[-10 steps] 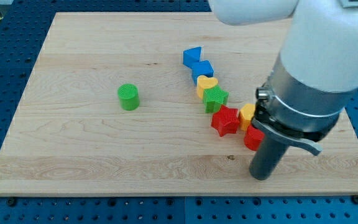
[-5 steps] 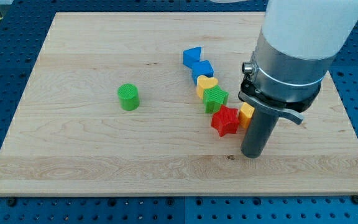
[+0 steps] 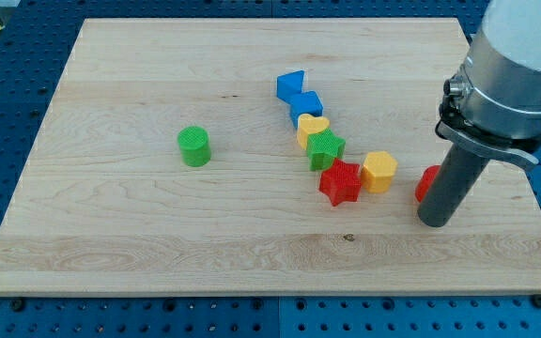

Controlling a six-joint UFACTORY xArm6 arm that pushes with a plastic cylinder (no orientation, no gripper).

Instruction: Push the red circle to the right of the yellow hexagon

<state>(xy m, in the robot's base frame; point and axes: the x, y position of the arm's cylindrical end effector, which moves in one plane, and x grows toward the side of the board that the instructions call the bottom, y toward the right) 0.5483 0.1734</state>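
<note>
In the camera view, my tip (image 3: 437, 222) stands near the board's (image 3: 111, 235) right edge; there are no jaws, only the rod; the red circle (image 3: 426, 182) is mostly hidden behind the rod, touching it on the view's left, so its shape is hard to make out; it lies to the right of the yellow hexagon (image 3: 378, 172), apart from it; the red star (image 3: 341, 182) touches the hexagon's left side.
</note>
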